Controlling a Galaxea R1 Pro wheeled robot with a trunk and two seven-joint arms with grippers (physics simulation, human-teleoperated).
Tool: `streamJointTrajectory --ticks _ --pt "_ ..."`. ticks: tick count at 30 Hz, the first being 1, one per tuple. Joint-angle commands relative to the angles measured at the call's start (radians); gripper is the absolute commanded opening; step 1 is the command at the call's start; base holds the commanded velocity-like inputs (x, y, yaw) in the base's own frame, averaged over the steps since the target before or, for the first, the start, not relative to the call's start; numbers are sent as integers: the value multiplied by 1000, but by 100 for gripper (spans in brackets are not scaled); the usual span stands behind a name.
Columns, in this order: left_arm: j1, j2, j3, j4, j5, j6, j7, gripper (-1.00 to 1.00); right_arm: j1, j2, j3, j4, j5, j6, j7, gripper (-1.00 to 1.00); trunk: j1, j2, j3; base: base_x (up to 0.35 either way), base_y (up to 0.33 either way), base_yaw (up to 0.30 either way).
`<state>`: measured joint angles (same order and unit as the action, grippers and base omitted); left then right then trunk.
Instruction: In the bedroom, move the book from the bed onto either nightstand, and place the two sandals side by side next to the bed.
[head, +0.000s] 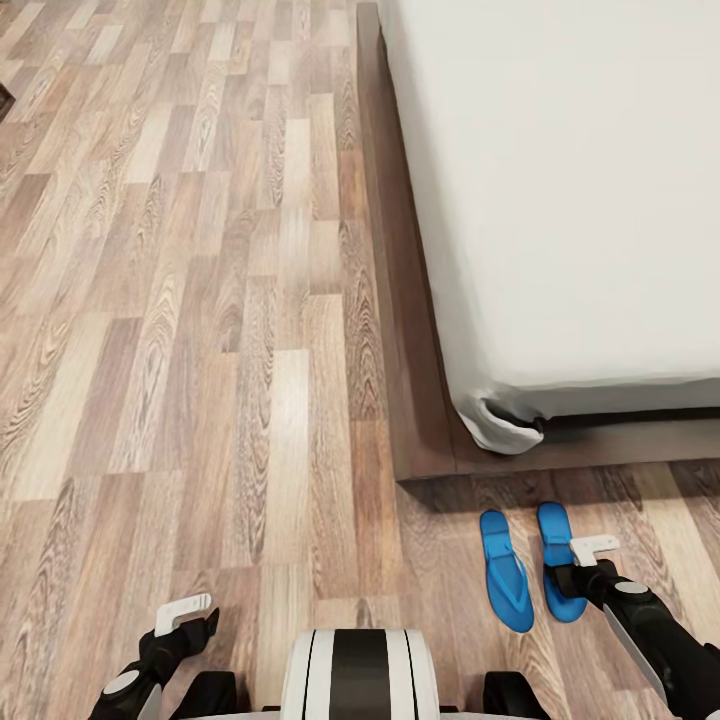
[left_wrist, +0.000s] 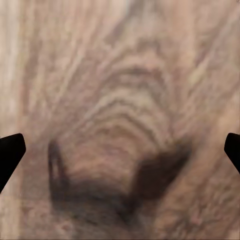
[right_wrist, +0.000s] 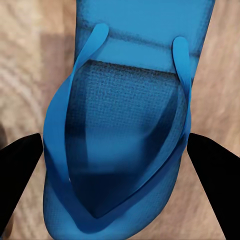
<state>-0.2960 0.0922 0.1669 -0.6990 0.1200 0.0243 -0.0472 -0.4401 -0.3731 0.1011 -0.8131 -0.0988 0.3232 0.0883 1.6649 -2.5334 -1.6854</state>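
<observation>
- The sandal step appears to be in hand: two bright blue flip-flops lie on the wood-plank floor (head: 200, 300), just off the foot corner of the bed (head: 560, 200).
- The left sandal (head: 505, 570) and the right sandal (head: 560, 575) lie side by side, close together and roughly parallel, pointing away from the dark wooden bed frame (head: 420, 420).
- The right gripper (head: 585, 560) hangs directly over the right sandal. In the right wrist view its two dark fingers (right_wrist: 20, 175) stand spread wide, one on each side of that sandal (right_wrist: 125, 150), straps facing up. They are not clamped on it; whether they touch it is unclear.
- The left gripper (head: 185, 620) hovers low over bare floor, well apart from the sandals. Its fingers (left_wrist: 10, 150) are spread open around nothing but wood grain (left_wrist: 120, 100).
- Judgement: the pair already looks placed, so the next move probably calls for lifting the right arm straight up without nudging the sandal.
- The book and nightstand are not seen from here; the mattress part in view is bare.
- A crumpled sheet corner (head: 500, 430) hangs over the bed frame near the sandals; nothing else crowds them.
</observation>
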Motion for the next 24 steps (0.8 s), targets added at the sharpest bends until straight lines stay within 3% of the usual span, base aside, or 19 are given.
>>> streamJointTrajectory --ticks 1,24 --pt "0 0 2 -1 10 2 -5 100 0 -1 3 -1 -10 5 -2 -100 0 0 0 0 17 0" --pt "0 0 2 -1 10 2 -5 100 0 -1 3 -1 -10 5 -2 -100 0 0 0 -12 16 0"
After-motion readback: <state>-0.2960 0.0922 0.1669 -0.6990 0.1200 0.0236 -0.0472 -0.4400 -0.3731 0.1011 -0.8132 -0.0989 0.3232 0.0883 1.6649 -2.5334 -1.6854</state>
